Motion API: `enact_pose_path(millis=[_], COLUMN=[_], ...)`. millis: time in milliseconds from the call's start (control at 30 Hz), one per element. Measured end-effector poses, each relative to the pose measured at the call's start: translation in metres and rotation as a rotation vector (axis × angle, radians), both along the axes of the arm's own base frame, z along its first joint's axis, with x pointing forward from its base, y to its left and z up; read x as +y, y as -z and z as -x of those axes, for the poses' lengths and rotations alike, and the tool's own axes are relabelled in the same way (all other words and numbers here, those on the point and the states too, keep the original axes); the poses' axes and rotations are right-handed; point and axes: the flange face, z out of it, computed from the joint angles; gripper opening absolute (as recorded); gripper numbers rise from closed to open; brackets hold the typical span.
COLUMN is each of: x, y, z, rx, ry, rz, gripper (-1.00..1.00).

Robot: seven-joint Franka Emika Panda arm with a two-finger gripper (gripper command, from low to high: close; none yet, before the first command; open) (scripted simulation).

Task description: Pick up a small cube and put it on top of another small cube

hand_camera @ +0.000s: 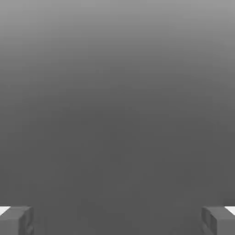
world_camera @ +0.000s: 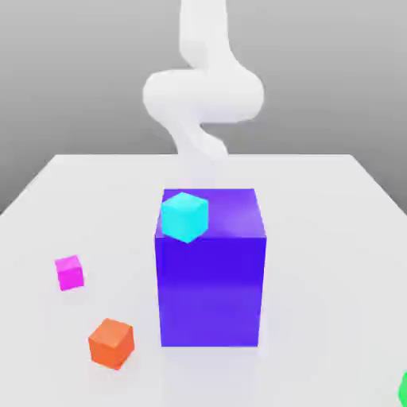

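Your arm [world_camera: 203, 95] sat curled up behind the big blue block [world_camera: 211, 274], well away from the pink cube [world_camera: 69, 273], gripper [hand_camera: 117, 220] spread wide, holding nothing.

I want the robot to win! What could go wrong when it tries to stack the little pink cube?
The big blue-purple block stands in front of the arm, to the right of the pink cube, so reaching over might bump it or knock off the cyan cube. The pink cube is small, so the open gripper could miss. Set off-centre on the orange cube, it might slide off.
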Motion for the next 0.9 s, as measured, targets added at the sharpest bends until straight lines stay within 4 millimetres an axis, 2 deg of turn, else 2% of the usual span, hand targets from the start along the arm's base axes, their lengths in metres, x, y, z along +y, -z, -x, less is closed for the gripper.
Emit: enact_pose_path(millis=[100, 200, 300, 400, 533, 667, 767, 900], x=[-0.040, -0.081, -0.123, -0.162, -0.206, -0.236, -0.249, -0.252], y=[0.056, 0.112, 0.169, 0.225, 0.297, 0.366, 0.412, 0.467], z=[-0.023, -0.033, -0.031, -0.017, 0.016, 0.062, 0.103, 0.160], rx=[0.082, 0.159, 0.234, 0.307, 0.399, 0.486, 0.546, 0.615], ry=[0.115, 0.225, 0.334, 0.442, 0.584, 0.723, 0.824, 0.956], rz=[-0.014, -0.036, -0.066, -0.104, -0.168, -0.246, -0.315, -0.416], gripper=[0.00, 0.00, 0.00, 0.00, 0.00, 0.00, 0.00, 0.00])
